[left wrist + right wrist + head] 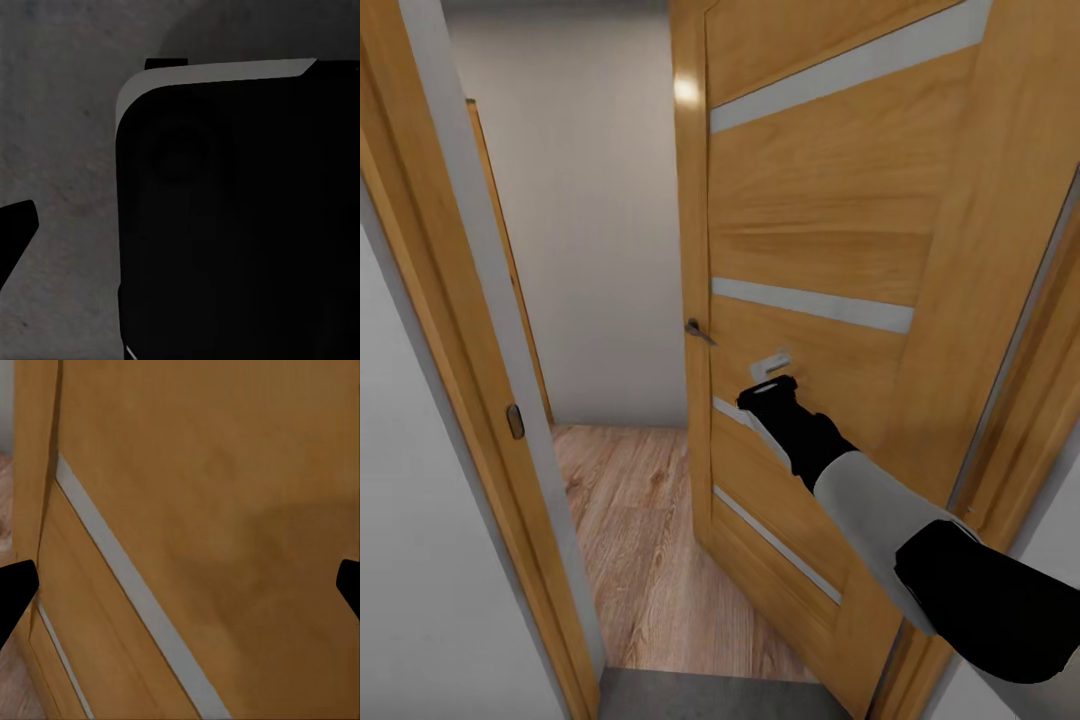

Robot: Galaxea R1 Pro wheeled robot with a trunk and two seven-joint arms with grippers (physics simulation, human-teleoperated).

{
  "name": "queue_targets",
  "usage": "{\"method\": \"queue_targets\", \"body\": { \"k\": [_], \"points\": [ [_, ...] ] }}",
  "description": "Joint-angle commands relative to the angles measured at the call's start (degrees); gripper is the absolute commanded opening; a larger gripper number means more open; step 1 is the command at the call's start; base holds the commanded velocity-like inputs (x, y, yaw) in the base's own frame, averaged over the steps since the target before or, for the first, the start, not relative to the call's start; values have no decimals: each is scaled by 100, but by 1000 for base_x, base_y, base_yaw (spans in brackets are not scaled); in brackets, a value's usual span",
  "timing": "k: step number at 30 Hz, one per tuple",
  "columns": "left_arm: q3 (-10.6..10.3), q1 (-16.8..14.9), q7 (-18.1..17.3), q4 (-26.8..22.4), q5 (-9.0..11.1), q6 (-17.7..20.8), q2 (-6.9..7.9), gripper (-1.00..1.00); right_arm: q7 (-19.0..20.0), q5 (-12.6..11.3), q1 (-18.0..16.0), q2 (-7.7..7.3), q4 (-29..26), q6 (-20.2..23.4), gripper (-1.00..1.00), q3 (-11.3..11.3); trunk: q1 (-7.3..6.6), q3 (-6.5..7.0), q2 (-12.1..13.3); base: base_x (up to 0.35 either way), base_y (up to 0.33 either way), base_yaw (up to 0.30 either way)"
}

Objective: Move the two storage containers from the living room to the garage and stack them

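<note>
Doorway fills head view: wooden door [810, 230] w/ pale strips at centre-right, ajar, handle [698, 331] mid-frame. Right gripper [767, 388] up against door face, fingertips [15, 592] spread wide, holding nothing. Left gripper state: can't tell. Wood-plank floor [630, 520] lower centre; grey concrete floor [700, 698] at bottom edge.

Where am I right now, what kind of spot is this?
Likely an indoor doorway between rooms: a wooden door stands ajar in its frame, the right gripper against it, wood-plank floor beyond and grey floor on the near side.
</note>
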Motion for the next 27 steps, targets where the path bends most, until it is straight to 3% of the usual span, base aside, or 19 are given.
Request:
{"method": "queue_targets", "body": {
  "k": [1,18,27],
  "points": [
    [-2,-1,1,-1,3,-16,1,100,-54,-58,21,0,-52,29,100,26,0,-6,-3,0,0,0],
    [5,-1,8,-5,3,-11,2,100,-53,-70,125,0,-216,171,100,20,0,-6,-3,1,0,0],
    [-2,-1,1,-4,3,-7,2,100,-81,-19,156,0,-208,141,100,65,0,-6,-3,266,0,0]
  ]
}}
